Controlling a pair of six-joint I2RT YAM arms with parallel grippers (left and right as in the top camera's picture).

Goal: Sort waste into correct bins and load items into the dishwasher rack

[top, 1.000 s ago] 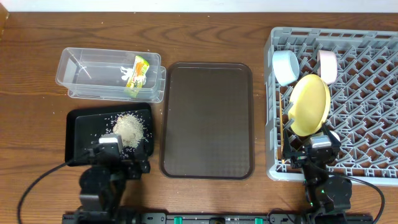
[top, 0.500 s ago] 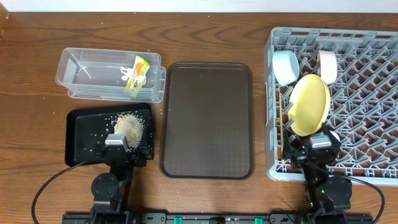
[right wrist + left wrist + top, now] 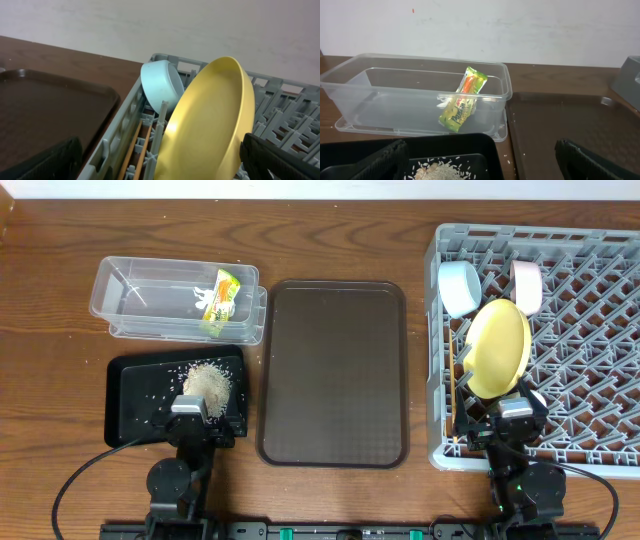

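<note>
The green-and-yellow wrapper lies in the clear tub, as the left wrist view also shows. The rice heap sits in the black tray. My left gripper is open and empty, high over the tray's near edge, with the rice between its fingers. The yellow plate, light blue bowl, pale cup and chopsticks stand in the grey rack. My right gripper is open and empty at the rack's front, just before the plate. The white bowl is partly in view beside my right gripper.
A large dark brown serving tray lies between the bins and the rack. The right wrist view shows the blue bowl, the chopsticks and the rack wall. Loose rice grains are scattered in the black tray.
My left arm has moved slightly forward over the black tray, then stopped. The right arm and all objects have not moved.
</note>
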